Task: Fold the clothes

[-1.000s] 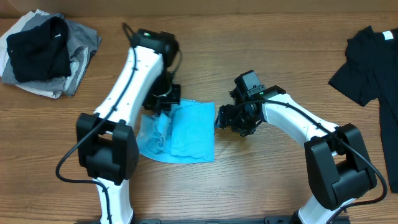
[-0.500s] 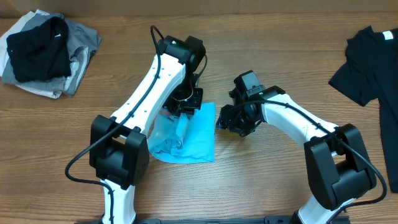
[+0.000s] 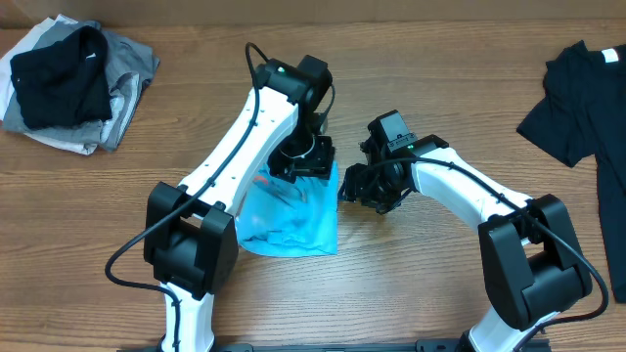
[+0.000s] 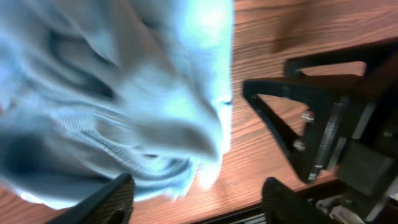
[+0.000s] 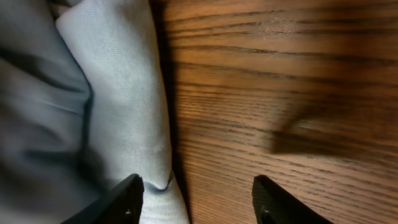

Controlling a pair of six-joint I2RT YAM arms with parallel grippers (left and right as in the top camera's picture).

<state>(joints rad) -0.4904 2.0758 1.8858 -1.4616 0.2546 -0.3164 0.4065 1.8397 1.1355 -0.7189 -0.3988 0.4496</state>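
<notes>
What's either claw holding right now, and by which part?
Nothing. Left claw stands open over the light blue shirt; right claw open at its edge.

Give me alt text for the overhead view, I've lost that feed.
A rumpled light blue T-shirt lies at centre, with the left gripper over its top edge and the right gripper beside its right edge. A heap of black, grey and white garments sits top left; a black T-shirt lies far right.
</notes>
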